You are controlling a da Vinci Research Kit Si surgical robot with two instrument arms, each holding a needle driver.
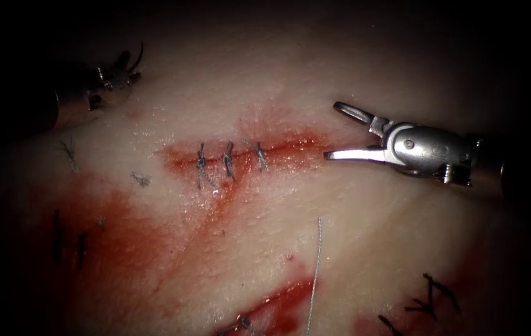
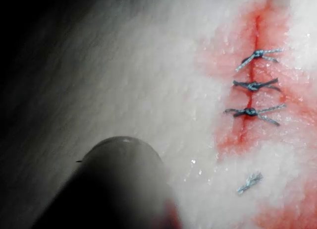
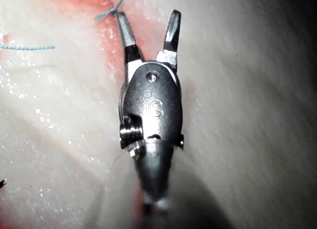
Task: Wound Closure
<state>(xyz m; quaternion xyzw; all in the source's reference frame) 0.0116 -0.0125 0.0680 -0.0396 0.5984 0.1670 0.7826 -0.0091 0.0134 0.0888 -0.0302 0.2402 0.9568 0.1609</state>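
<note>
Loose thread (image 1: pixel 315 274) lies nearest you on the tissue (image 1: pixel 365 236), below the cut (image 1: pixel 240 155) with its three knotted stitches (image 1: pixel 228 158). Your right tool (image 1: pixel 330 130) sits spread wide at the cut's right end, empty. Your left tool (image 1: pixel 129 65), far left, grips the needle (image 1: pixel 136 57). Right wrist view: same splayed jaws over red fluid (image 3: pixel 111 38).

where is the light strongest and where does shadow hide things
Endoscope view: light pools on the pale pork-belly tissue around the stitched red cut, glinting off the silver right tool, fingers open, empty; the metal left tool sits in shadow at the dark edge, its hold unclear. Right wrist view: wet tissue sparkles.
</note>
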